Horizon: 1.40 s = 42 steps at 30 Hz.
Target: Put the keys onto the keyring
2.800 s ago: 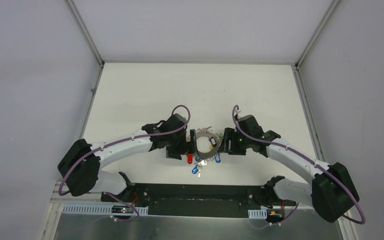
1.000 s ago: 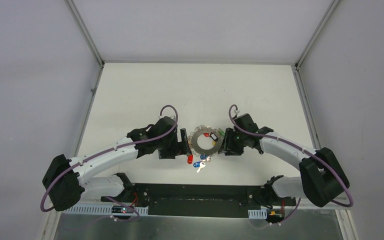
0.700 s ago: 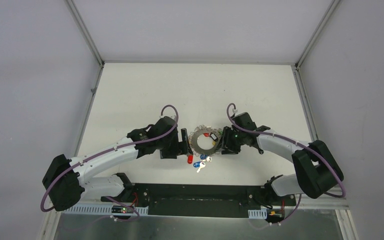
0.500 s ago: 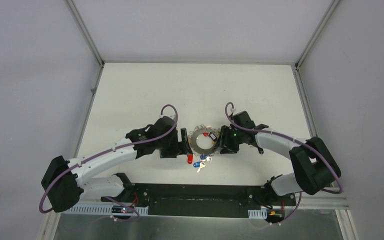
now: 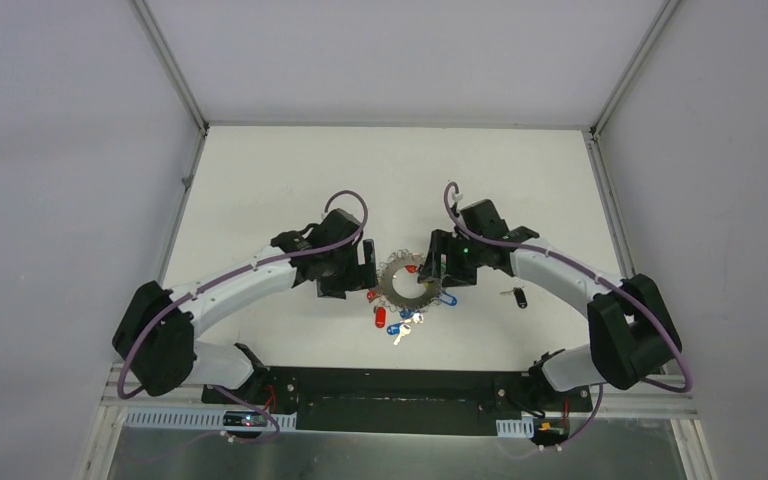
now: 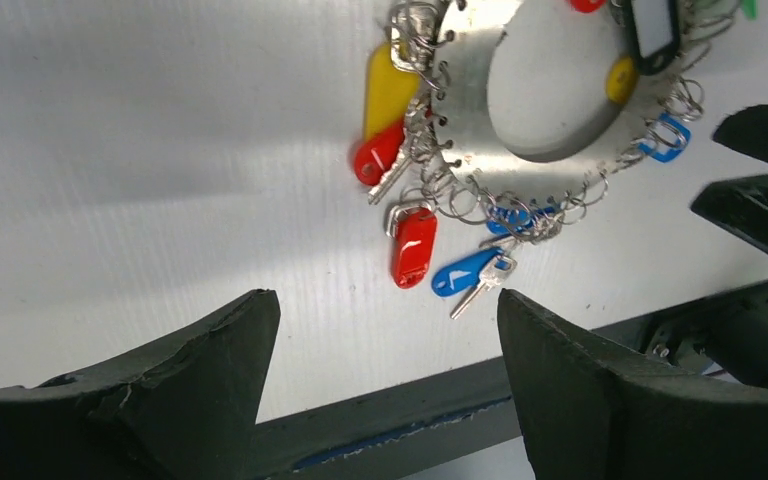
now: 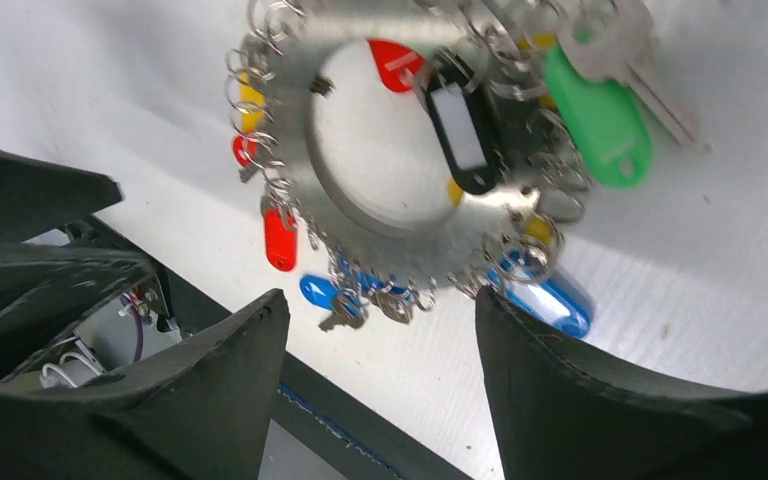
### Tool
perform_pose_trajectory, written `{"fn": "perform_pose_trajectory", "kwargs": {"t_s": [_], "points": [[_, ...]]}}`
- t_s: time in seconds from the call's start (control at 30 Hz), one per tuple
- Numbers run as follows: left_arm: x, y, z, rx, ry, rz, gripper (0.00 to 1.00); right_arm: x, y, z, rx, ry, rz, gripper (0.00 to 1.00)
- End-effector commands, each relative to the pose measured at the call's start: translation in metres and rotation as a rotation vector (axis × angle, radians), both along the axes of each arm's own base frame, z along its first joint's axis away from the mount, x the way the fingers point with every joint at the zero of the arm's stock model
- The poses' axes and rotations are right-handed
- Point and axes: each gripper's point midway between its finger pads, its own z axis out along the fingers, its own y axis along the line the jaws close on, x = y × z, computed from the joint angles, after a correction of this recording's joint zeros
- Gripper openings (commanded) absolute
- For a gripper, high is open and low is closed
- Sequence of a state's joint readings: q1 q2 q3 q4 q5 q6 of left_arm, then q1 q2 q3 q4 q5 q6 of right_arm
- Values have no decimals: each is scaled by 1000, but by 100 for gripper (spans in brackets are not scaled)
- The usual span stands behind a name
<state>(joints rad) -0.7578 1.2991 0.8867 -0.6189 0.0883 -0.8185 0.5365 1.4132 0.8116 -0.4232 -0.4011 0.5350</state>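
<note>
The keyring (image 5: 407, 284) lies flat on the white table, a silver disc fringed with small rings, keys and coloured tags; it also shows in the wrist views (image 6: 545, 95) (image 7: 400, 150). My left gripper (image 5: 367, 271) stands open at its left edge, my right gripper (image 5: 438, 270) open at its right edge, both empty (image 6: 380, 305) (image 7: 380, 300). A black-headed key (image 5: 518, 296) lies loose on the table beside the right forearm. A red tag (image 5: 380, 318) (image 6: 413, 245) rests by the ring's near fringe; I cannot tell whether it is linked.
A green tag with a large key (image 7: 600, 115) and a black label tag (image 7: 460, 120) hang on the ring. Blue tags (image 5: 393, 328) lie toward the near side. The black base rail (image 5: 390, 385) runs along the table's near edge; grey walls enclose the table.
The right gripper has opened wider and shifted left and away from me. The left gripper has moved farther back beside the ring. The black-headed key now shows clear of the right arm.
</note>
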Motion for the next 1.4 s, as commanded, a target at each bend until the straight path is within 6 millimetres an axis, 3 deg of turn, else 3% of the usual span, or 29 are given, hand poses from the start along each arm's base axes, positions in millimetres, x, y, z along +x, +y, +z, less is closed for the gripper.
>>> {"fn": "perform_pose_trajectory", "kwargs": {"t_s": [0.0, 0.13, 0.27, 0.43, 0.6, 0.7, 0.9, 1.0, 1.2, 1.37], "points": [[8, 4, -8, 27, 70, 13, 83, 19, 21, 17, -31, -75, 92, 71], [9, 13, -15, 40, 107, 60, 83, 15, 47, 6, -90, -48, 195, 70], [6, 25, -9, 35, 87, 107, 83, 4, 71, -13, -126, 4, 279, 70], [1, 40, 11, -4, -10, 139, 84, -31, 101, -28, -115, 88, 413, 71], [-4, 54, 29, -40, -113, 161, 85, -80, 125, -10, 3, 142, 536, 72], [-6, 62, 34, -55, -154, 181, 85, -93, 126, 2, 44, 139, 550, 73], [-14, 67, 25, -64, -140, 196, 84, -69, 115, 23, 38, 26, 471, 73], [-21, 52, 22, -119, -109, 125, 81, -51, 108, 29, 49, 3, 419, 70], [-25, 33, 11, -187, -40, 93, 79, -17, 94, 21, -4, -45, 377, 62], [-23, 20, 1, -235, 40, 82, 79, -1, 101, 16, -50, -71, 398, 48]]}}
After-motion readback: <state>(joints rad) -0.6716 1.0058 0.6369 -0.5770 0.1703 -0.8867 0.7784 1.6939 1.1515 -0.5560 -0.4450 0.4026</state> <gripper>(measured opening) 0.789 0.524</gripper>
